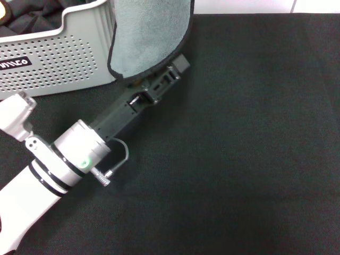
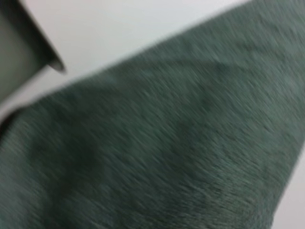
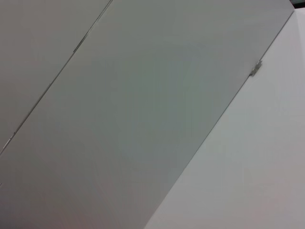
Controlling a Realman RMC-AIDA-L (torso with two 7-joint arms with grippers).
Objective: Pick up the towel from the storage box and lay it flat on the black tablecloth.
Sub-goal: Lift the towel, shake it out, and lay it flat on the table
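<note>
Left gripper (image 1: 172, 71) under hanging towel (image 1: 146, 34)

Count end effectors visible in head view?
1: the left end effector, beside the storage box, under the hanging towel. Right one isn't in view.

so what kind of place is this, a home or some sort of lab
Probably a robot test bench rather than a home: a black tablecloth covers the work surface, a perforated grey storage box sits at its far left, and the left gripper reaches under a hanging towel. Plain white panels show beyond.
</note>
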